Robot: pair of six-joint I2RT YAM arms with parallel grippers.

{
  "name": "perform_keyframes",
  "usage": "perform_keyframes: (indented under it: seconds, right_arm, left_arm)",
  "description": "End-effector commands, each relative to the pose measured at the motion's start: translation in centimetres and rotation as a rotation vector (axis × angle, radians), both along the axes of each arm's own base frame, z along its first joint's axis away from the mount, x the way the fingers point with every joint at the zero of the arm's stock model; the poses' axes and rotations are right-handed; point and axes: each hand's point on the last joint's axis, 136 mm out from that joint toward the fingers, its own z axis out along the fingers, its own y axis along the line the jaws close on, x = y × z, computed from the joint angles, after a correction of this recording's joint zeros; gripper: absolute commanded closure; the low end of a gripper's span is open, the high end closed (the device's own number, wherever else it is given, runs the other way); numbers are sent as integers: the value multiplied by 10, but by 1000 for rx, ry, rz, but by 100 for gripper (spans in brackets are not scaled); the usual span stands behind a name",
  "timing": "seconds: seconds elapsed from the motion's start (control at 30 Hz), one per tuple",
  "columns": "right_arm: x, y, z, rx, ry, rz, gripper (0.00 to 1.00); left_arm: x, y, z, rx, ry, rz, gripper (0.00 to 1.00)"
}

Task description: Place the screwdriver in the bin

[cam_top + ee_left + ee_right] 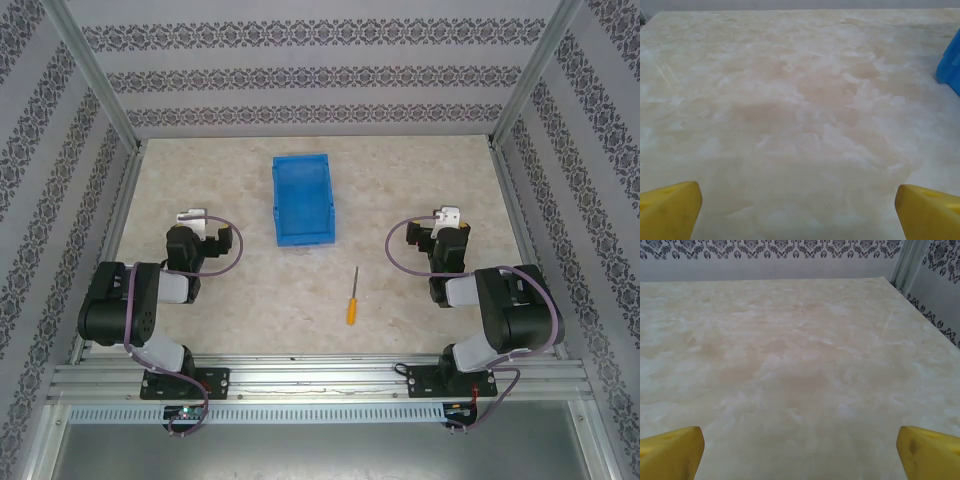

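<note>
Yellow pads [670,210] at the bottom corners of the left wrist view, far apart: left gripper [800,212] spread wide, pinching nothing, table [790,125] under the gap. Same in the right wrist view: pads [927,452] at both corners, right gripper [800,452] spread wide, holding nothing, over marbled beige table [790,365]. From above, left gripper [190,215] folded back over its arm on the left side of the table [250,300], pointing away from the bases; right gripper [448,214] likewise on the right side. Screwdriver [351,297] flat on the table between the two arms, closer to the right one, well apart from both grippers; orange handle toward the near edge, thin shaft pointing away and slightly right. Bin [302,240] farther out, beyond the screwdriver and a little left of it, not touching it, long side running away from the bases. Blue corner of the bin [951,65] at the right edge of the left wrist view. Patterned wall [765,247] past the far table edge, with a metal post [907,260] at the corner
</note>
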Motion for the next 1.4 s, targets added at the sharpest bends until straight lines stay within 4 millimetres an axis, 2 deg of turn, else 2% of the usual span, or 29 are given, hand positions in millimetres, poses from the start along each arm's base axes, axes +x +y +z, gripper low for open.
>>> perform_keyframes:
  seconds: [0.0,1.17,1.23,1.33,1.37]
  right_arm:
    - [7,-8,11,-8,-40,-29,2]
    - [7,-9,10,-2,-34,-28,2]
    - [7,-9,12,-1,-43,-28,2]
    - [4,-11,14,8,-30,-36,2]
    - [11,-9,26,16,-48,-20,2]
  left_arm:
    - [9,-8,12,8,-47,-34,1]
    - [9,-8,12,8,-45,-36,1]
    - [9,-10,15,11,-56,-48,1]
    - [7,-21,33,11,-11,-116,1]
    - [7,-21,41,14,18,-119,1]
